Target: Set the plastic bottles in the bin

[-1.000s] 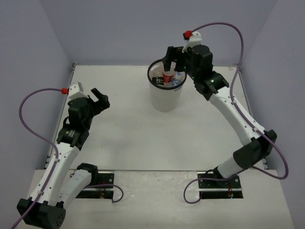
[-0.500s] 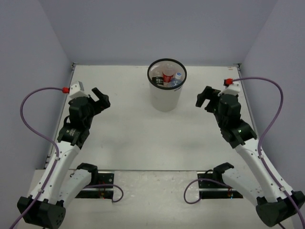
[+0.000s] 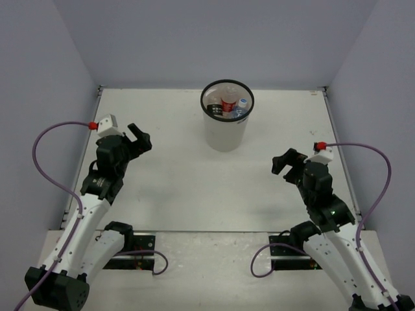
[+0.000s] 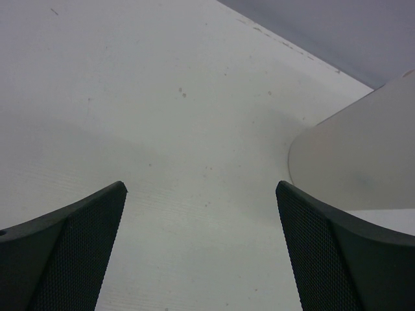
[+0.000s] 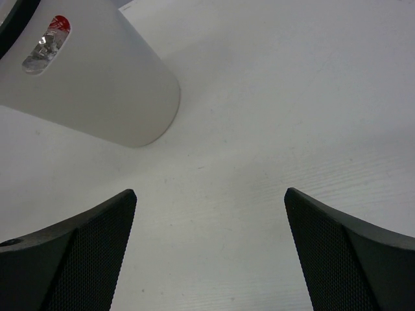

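Observation:
The white bin (image 3: 226, 129) with a thin black rim stands at the back middle of the table. Inside it I see a red-labelled bottle (image 3: 228, 104), a blue-capped clear bottle (image 3: 242, 103) and a black-labelled bottle (image 3: 213, 110); the others are hidden. My left gripper (image 3: 137, 137) is open and empty, to the left of the bin. My right gripper (image 3: 286, 161) is open and empty, to the right and nearer than the bin. The bin's wall shows in the left wrist view (image 4: 356, 155) and in the right wrist view (image 5: 97, 97).
The white table (image 3: 181, 188) has raised edges at left, right and back. Grey walls enclose the space on three sides. Purple cables loop from both wrists.
My right arm has pulled back from over the bin to the near right of the table, gripper open. The left arm has barely moved.

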`<state>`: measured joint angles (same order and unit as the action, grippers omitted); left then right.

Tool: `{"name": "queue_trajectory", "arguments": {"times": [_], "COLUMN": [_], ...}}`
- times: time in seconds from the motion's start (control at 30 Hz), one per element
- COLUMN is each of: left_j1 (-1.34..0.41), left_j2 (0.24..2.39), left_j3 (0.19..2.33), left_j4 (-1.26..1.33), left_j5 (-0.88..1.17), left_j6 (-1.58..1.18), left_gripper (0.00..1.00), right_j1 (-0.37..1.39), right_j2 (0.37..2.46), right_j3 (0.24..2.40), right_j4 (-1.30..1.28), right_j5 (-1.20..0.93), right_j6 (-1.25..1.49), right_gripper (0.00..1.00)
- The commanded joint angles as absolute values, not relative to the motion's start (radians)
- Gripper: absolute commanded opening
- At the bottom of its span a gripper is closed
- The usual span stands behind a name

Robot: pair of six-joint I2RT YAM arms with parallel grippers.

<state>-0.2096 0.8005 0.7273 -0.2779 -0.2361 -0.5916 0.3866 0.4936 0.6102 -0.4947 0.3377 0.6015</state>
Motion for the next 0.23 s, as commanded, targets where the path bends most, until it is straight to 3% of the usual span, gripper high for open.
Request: {"name": "queue_trajectory", "arguments": {"times": [0.0,0.2], "left_j1": [-0.201,-0.201], "left_j2": [0.788,0.778], "left_j3": [0.750,0.753], "left_j4": [-0.264,-0.270], "left_j5": [-0.236,-0.238], "left_j6": [-0.571,-0.569], "left_gripper": [1.00,1.00], "right_j1": [0.388,0.387], "right_j2": [0.508,0.510], "right_j3": [0.627,0.627], "right_j4": [-0.470,-0.465], "right_j5": [0.318,0.301], "right_j6": [0.628,0.624], "right_gripper": [0.99,0.99]}}
